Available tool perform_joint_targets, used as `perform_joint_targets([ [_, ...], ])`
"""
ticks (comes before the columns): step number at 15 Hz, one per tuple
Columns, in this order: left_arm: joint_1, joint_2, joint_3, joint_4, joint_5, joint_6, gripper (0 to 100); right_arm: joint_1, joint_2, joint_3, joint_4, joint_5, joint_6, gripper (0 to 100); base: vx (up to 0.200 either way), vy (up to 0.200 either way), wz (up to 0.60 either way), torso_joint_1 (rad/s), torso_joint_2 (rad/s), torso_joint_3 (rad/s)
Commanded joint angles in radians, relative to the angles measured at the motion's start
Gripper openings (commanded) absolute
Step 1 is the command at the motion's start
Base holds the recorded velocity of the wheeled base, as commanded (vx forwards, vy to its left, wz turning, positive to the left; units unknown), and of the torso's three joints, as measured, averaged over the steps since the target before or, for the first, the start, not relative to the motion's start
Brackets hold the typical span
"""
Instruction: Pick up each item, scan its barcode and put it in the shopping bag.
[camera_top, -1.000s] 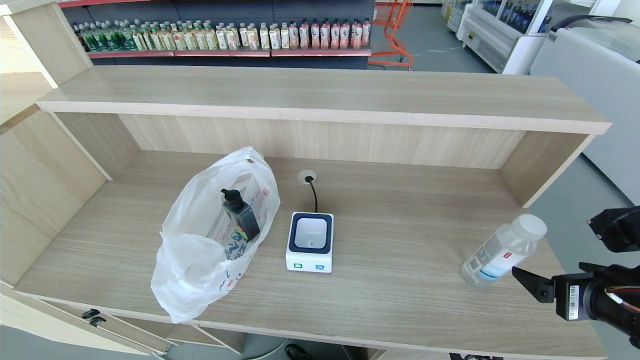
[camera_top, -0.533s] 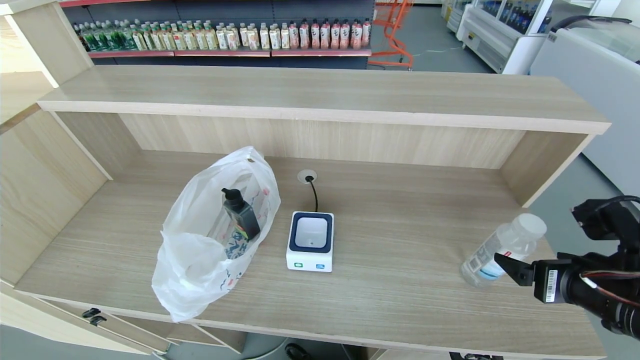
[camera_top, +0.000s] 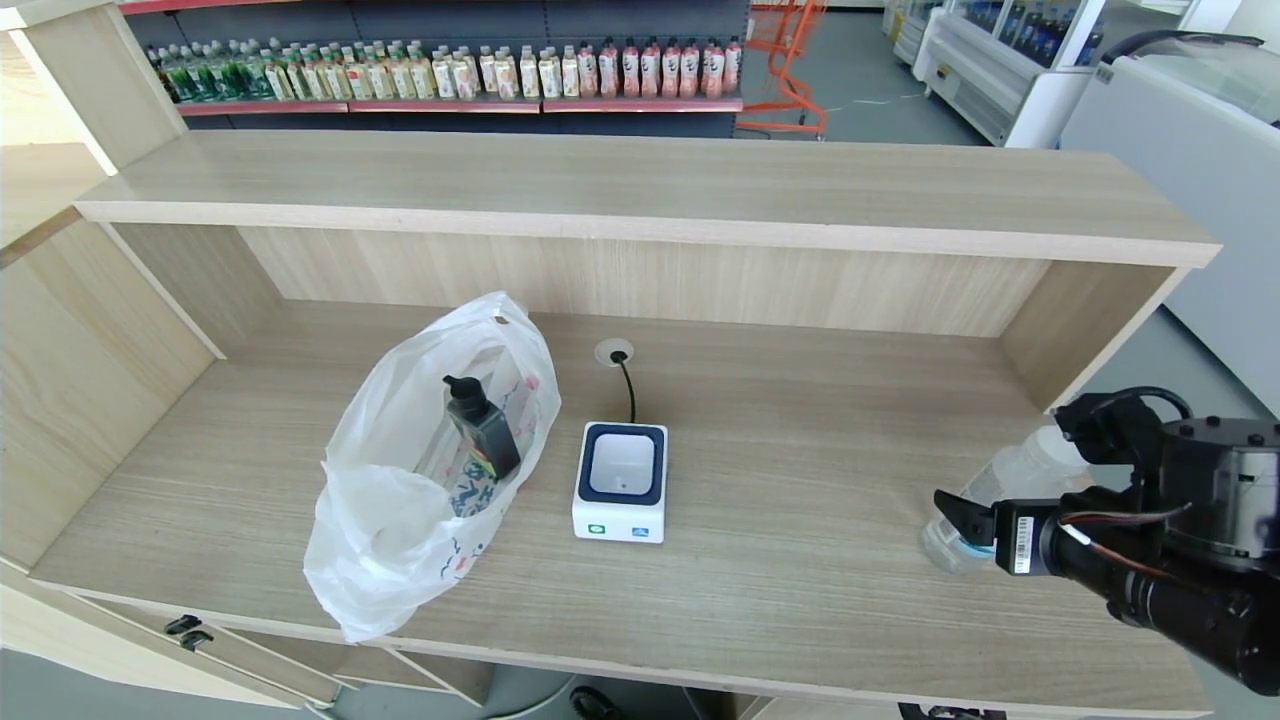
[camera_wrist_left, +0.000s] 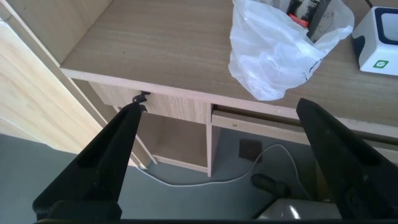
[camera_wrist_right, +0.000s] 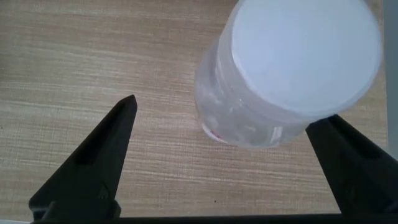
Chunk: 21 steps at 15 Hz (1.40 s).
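A clear bottle with a white cap (camera_top: 1022, 466) stands at the right end of the wooden counter (camera_top: 800, 520). My right gripper (camera_top: 1000, 457) is open, its fingertips just short of the bottle, and partly hides it. From the right wrist the bottle cap (camera_wrist_right: 301, 65) sits just beyond the open right gripper (camera_wrist_right: 224, 165). A white shopping bag (camera_top: 410, 480) on the counter's left holds a dark pump bottle (camera_top: 482, 428). The white barcode scanner (camera_top: 621, 483) sits beside the bag. My left gripper (camera_wrist_left: 224, 155) hangs open and empty in front of the counter's front edge, near the bag (camera_wrist_left: 280, 50).
A cable runs from the scanner to a grommet (camera_top: 613, 352) at the back. The counter has a raised back wall and side walls, with a top shelf (camera_top: 640, 190) above. Drawer fronts (camera_wrist_left: 180, 109) lie under the counter edge.
My right gripper has moved in toward the clear bottle from the right and is still nearing it. The bottle, bag and scanner have stayed put.
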Motion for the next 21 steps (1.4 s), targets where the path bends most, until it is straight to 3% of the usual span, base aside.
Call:
perform_joint_targets([
  [1,0.0,0.0,0.0,0.0,0.0,0.0,100,0.001,0.067,-0.007,-0.017,0.013,-0.001,100,0.0,0.0,0.0,0.0,0.0,0.0],
  [16,0.0,0.0,0.0,0.0,0.0,0.0,100,-0.003,0.146,-0.064,-0.099,0.062,-0.066,100,0.0,0.0,0.0,0.0,0.0,0.0],
  [21,0.0,0.0,0.0,0.0,-0.001,0.0,100,-0.003,0.23,-0.064,-0.237,0.065,-0.09,100,0.0,0.0,0.0,0.0,0.0,0.0],
])
